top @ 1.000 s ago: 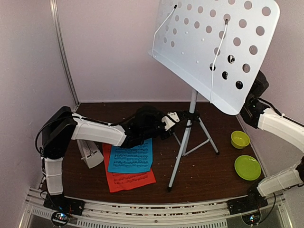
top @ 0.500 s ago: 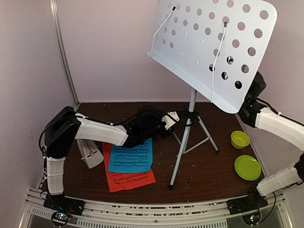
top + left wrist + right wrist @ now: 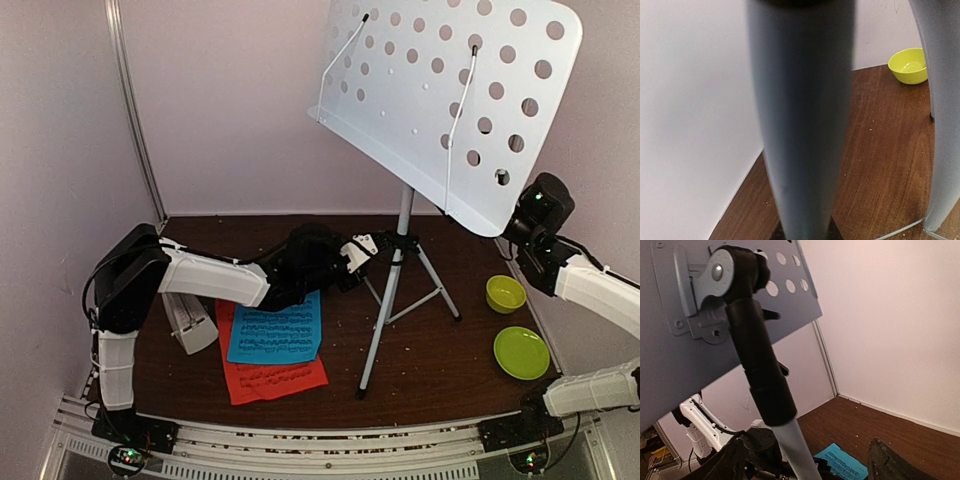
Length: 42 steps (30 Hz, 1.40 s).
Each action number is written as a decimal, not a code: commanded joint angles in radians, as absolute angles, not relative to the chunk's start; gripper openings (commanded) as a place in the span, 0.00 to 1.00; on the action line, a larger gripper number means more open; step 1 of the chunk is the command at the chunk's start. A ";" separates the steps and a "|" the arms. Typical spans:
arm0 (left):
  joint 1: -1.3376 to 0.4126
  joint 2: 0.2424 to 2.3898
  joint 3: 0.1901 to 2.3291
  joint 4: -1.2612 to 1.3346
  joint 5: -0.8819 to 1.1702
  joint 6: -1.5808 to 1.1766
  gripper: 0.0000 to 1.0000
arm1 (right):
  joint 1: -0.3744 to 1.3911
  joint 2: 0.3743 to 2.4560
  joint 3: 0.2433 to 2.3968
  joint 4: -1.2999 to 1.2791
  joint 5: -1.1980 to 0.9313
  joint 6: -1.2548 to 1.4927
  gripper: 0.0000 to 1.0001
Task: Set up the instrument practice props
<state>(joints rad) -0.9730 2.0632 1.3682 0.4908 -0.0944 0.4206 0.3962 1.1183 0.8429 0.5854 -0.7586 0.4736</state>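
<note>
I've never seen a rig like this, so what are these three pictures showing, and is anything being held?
These are two robot arms bolted at the near edge of a table, each ending in a two-finger gripper. The wide picture comes from a fixed camera above and behind them; the other two come from cameras on the wrists. A white music stand stands on a grey tripod. A blue sheet lies on a red sheet, a white metronome to their left, a green bowl and green plate on the right. The left gripper is at the tripod's pole, which fills its wrist view; whether it grips is not visible. The right gripper is open and empty, facing the stand's back.
</note>
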 commanded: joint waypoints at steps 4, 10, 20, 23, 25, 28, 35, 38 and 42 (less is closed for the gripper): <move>-0.945 2.043 1.370 0.454 -0.169 0.410 0.00 | 0.386 0.942 0.679 0.291 -0.420 0.470 0.78; -0.945 2.033 1.358 0.468 -0.181 0.398 0.00 | 0.387 0.823 0.490 0.179 -0.274 0.648 0.71; -0.945 2.025 1.345 0.472 -0.203 0.364 0.00 | 0.388 0.913 0.406 0.096 -0.211 0.779 0.74; -0.945 2.020 1.348 0.469 -0.213 0.368 0.00 | 0.388 0.946 0.387 0.125 -0.196 0.785 0.74; -0.945 2.018 1.352 0.465 -0.220 0.371 0.00 | 0.388 0.959 0.374 0.123 -0.178 0.780 0.74; -0.945 2.024 1.366 0.456 -0.248 0.371 0.00 | 0.388 0.974 0.352 0.139 -0.169 0.788 0.74; -0.943 2.081 1.435 0.456 -0.310 0.405 0.00 | 0.388 1.063 0.385 0.228 -0.170 0.779 0.73; -0.933 2.109 1.480 0.445 -0.350 0.425 0.00 | 0.386 1.124 0.427 0.250 -0.170 0.769 0.73; -0.896 2.127 1.516 0.449 -0.370 0.423 0.00 | 0.385 1.201 0.483 0.277 -0.162 0.752 0.72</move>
<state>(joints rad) -0.9615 2.1136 1.4578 0.4442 -0.2440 0.3885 0.3920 1.1553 0.4171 0.2123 -0.1894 0.7792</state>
